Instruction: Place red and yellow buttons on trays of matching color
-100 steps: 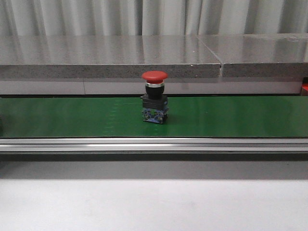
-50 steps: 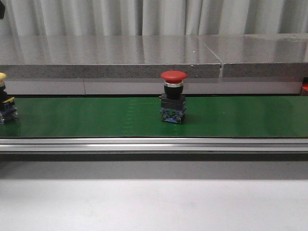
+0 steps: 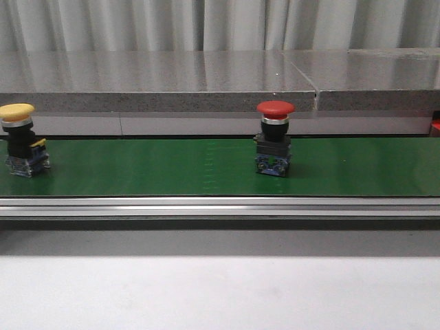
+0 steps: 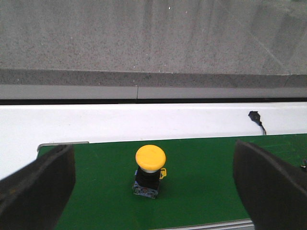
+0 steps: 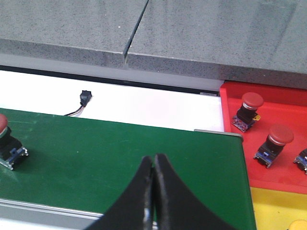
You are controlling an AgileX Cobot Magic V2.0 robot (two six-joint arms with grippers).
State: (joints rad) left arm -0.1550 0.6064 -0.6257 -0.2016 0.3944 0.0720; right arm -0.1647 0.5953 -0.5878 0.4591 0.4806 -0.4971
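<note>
A red button (image 3: pixel 275 137) stands upright on the green belt (image 3: pixel 158 168), right of its middle. A yellow button (image 3: pixel 20 141) stands near the belt's left end. In the left wrist view the yellow button (image 4: pixel 149 167) stands between and below my left gripper's (image 4: pixel 153 158) wide-open fingers (image 4: pixel 38 191), untouched. My right gripper (image 5: pixel 152 159) is shut and empty over the belt's right end; the red button (image 5: pixel 7 143) shows at that view's edge. The red tray (image 5: pixel 230 103) and yellow tray (image 5: pixel 268 206) lie just past the belt's end.
Three red buttons (image 5: pixel 252 108) stand in the red tray, one of them cut by the frame edge. A grey stone ledge (image 3: pixel 158 82) runs behind the belt, and a metal rail (image 3: pixel 206 206) along its front. A small black plug (image 5: pixel 85 98) lies on the white strip.
The red button has travelled to the right along the belt. The yellow button has come in from the left edge and now stands fully in view.
</note>
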